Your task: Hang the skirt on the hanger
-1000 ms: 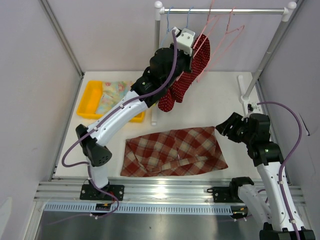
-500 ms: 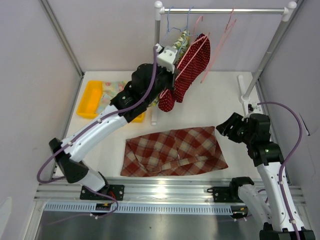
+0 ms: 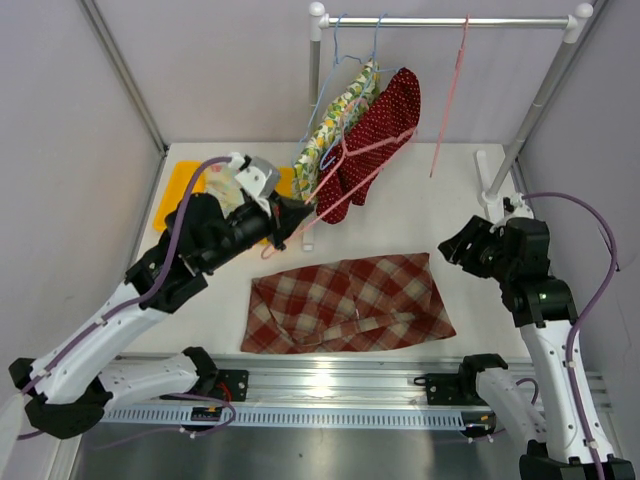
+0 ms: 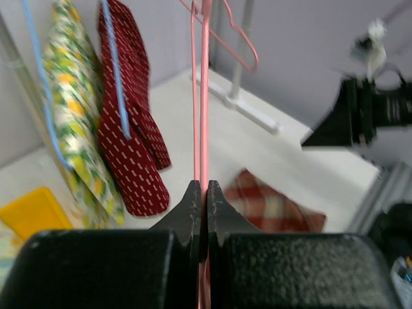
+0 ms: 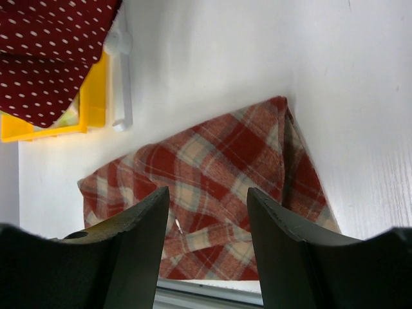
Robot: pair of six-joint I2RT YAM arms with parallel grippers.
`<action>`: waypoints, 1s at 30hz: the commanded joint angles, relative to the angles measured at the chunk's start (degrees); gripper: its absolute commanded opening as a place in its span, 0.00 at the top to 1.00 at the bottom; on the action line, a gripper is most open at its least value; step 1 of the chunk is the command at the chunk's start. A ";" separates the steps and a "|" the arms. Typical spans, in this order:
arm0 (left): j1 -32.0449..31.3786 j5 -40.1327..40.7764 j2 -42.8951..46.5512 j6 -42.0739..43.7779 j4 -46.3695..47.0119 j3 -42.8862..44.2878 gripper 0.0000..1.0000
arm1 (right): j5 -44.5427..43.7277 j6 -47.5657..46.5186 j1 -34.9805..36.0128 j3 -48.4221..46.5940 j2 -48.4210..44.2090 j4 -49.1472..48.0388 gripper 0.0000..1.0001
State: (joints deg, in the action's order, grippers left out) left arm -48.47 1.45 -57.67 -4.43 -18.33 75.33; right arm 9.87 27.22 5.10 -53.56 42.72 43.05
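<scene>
The table's (image 3: 430, 210) front edge holds the plaid skirt (image 3: 350, 305); our left gripper (image 4: 201, 193) pinches a pink hanger (image 4: 205, 96) beside hung garments (image 3: 385, 125); right gripper (image 5: 207, 193) gapes.

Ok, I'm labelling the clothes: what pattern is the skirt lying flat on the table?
Red and beige plaid; the skirt shows best in the top external view.

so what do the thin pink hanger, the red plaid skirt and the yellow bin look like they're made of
Thin pink hanger, pinched in the left gripper: a slim bent rod, likely coated wire or plastic; can't tell which. Red plaid skirt: woven fabric, matte, lying in soft folds. Yellow bin: probably moulded plastic, smooth uniform colour, rigid rim.
</scene>
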 commanded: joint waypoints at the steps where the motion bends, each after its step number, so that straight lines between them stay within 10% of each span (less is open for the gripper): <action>1: -0.14 -9.52 4.92 -4.27 -4.08 -7.19 1.00 | -0.03 -1.56 -0.18 -5.49 0.61 1.07 0.42; 12: -1.01 -25.26 15.75 -18.32 9.68 -32.06 1.00 | 3.75 -2.70 -0.01 -12.27 2.28 5.29 0.43; 30: -1.81 -30.81 0.02 -32.04 46.53 -54.22 1.00 | -12.83 8.89 21.87 4.42 -2.03 3.98 0.55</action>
State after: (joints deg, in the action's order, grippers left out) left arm -50.02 -26.94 -56.38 -32.14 15.42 23.70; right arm 4.16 32.29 23.64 -50.94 41.69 48.12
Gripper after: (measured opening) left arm 0.022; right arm 0.458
